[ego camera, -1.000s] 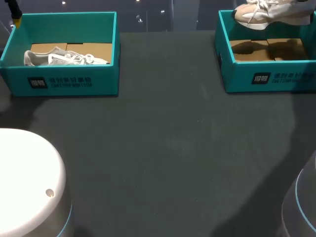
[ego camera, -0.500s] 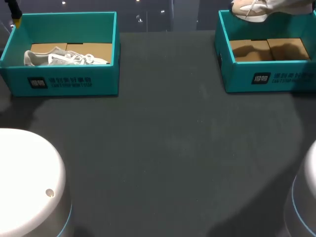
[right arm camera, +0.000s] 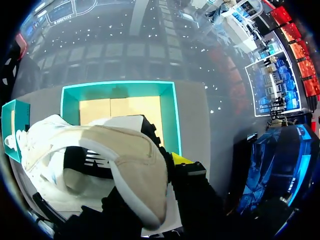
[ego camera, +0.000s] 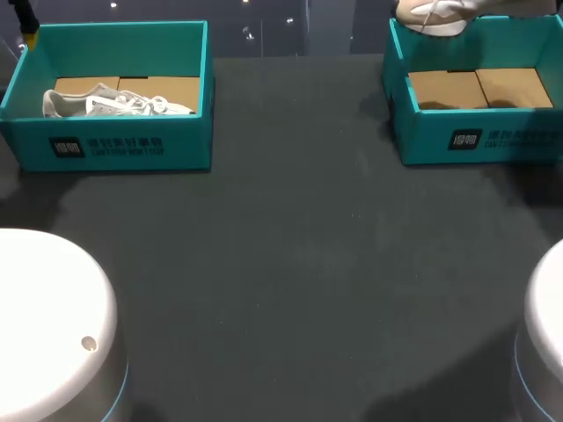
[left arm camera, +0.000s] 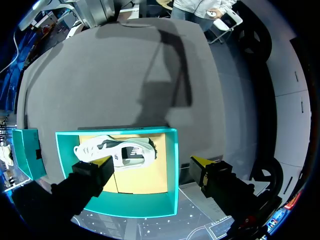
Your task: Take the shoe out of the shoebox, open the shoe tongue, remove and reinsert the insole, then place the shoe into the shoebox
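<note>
As shoe (ego camera: 429, 12) climbs clear of right box (ego camera: 422, 141) since one second back, I judge removal nearly done. Right jaws clamped on it, aloft over box's far wall. Left jaws wide, empty, above left box (left arm camera: 172, 170) holding second shoe (left arm camera: 117, 152). Next: worktop (ego camera: 290, 264), tongue.

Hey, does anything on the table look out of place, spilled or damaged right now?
Nothing stands out. The pale shoe hangs above the empty right shoebox; the white shoe lies inside the left shoebox. No spill or damage shows.
</note>
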Motion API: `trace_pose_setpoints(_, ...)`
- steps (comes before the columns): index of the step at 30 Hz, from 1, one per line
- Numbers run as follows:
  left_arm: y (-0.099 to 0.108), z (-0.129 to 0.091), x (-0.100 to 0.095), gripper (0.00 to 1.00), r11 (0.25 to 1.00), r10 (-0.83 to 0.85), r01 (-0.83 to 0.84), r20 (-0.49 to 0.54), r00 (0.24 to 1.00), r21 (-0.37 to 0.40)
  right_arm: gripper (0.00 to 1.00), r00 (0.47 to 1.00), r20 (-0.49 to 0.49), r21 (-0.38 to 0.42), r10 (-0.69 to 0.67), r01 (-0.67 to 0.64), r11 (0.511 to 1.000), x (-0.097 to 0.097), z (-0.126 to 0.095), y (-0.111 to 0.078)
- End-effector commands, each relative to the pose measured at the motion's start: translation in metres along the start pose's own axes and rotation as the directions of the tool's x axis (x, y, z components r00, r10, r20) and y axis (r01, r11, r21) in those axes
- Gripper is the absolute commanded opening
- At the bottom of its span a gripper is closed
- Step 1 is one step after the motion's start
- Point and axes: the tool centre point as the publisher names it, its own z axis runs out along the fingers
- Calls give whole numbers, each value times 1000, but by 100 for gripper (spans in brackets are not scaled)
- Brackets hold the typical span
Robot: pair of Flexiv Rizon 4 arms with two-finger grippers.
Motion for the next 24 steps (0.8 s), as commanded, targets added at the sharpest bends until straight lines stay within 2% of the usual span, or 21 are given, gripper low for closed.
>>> trace_pose_setpoints(1,-1,-1,0,100,1000,1,-1,-2,1000,-1,0,999,49,-118,9,-3,993,19,-50,-52)
trace_pose_setpoints(7,-1,-1,0,100,1000,1,-1,-2,1000,-1,0,998,64,-137,19,-10,990,54,-83,-98)
trace_pose_setpoints(17,-1,-1,0,100,1000,1,-1,-2,1000,-1,0,996,78,-132,48,-37,991,116,-118,-179)
trace_pose_setpoints(24,-1,-1,0,100,1000,1,-1,-2,1000,-1,0,995,57,-129,77,-69,989,145,-123,-228)
